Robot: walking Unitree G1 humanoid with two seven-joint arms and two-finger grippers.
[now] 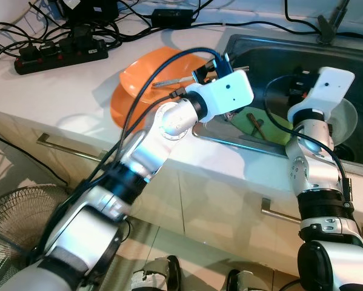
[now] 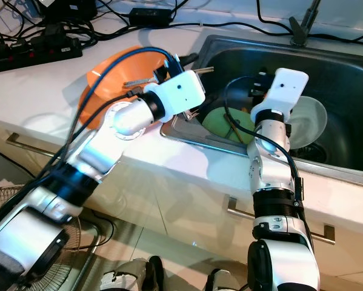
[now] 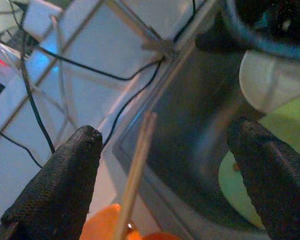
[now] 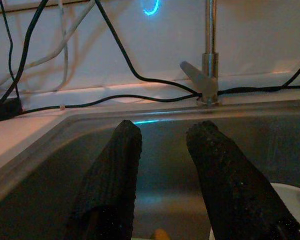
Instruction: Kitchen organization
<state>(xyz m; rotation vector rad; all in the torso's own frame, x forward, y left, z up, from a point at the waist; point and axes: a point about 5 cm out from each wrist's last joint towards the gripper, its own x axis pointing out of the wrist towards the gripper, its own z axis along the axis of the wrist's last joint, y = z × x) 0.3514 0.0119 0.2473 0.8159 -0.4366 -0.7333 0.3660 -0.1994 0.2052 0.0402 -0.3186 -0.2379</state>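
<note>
Bowl (image 1: 146,79) left of sink (image 1: 351,57)

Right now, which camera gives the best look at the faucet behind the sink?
The right wrist view: the faucet stands upright past the right gripper, its stem and side lever sharp against the wall. Both eye views catch just its base at the top edge; the left wrist view shows it small and tilted.

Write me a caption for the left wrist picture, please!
The left gripper spreads its black fingers wide over the sink edge, a pair of thin chopsticks between them, untouched, above the orange plate.
</note>
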